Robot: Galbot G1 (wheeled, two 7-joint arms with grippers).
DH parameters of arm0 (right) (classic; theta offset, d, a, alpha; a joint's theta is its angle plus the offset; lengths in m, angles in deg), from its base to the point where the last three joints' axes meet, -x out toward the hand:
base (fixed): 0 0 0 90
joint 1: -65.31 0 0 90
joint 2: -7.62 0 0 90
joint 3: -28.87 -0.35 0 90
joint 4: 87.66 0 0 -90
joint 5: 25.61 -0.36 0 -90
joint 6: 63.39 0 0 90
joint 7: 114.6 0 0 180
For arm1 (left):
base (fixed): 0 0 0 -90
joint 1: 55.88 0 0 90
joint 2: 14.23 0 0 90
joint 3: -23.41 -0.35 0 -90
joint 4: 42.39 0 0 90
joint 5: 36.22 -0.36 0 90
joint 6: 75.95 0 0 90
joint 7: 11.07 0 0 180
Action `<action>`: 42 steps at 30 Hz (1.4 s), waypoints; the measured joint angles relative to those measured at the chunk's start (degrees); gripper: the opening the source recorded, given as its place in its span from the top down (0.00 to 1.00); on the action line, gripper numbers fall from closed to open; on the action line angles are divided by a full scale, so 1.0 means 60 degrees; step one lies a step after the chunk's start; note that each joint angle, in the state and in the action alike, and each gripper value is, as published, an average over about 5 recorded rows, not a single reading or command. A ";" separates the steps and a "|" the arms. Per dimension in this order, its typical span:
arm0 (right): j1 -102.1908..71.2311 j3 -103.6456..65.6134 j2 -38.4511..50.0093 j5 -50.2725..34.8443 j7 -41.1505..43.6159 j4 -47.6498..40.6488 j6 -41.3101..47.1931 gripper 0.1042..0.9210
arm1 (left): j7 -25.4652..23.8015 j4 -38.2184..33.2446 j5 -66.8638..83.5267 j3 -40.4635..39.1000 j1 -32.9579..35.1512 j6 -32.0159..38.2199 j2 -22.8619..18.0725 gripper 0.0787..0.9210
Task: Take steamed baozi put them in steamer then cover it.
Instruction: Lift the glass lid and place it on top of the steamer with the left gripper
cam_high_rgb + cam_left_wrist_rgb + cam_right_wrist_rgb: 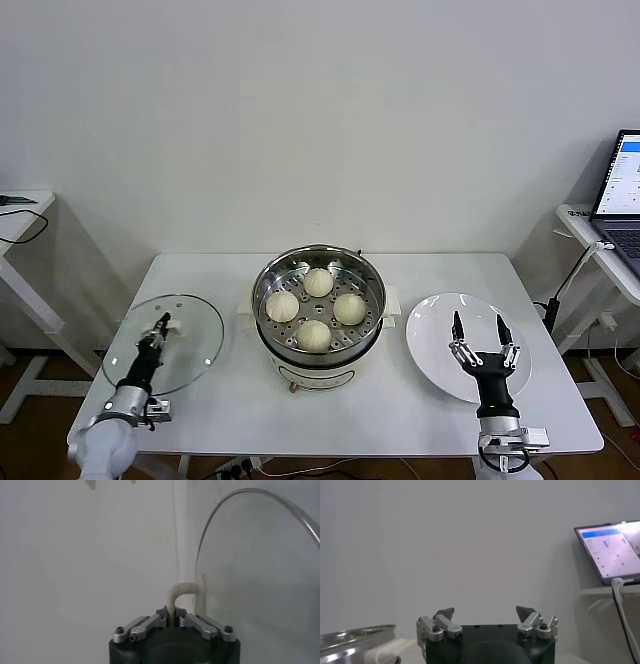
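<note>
Left of the steamer (319,305), the cover (165,342) is held tilted off the table (230,400), its white handle (184,592) pinched by the left gripper (160,326). Four steamed baozi (316,308) sit on the steamer's tray. Right of the steamer, the right gripper (478,328) hovers spread over the white plate (432,335).

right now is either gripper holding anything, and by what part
The left gripper is shut on the lid, gripping its white handle. The right gripper is open over the plate, holding nothing.
</note>
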 measured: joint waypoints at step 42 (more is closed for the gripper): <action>0.0069 -0.0303 -0.0276 0.0246 -0.0003 -0.0110 -0.0172 0.12 | -0.3423 -0.5474 0.1599 -0.6922 -0.1972 -0.7412 0.1110 0.87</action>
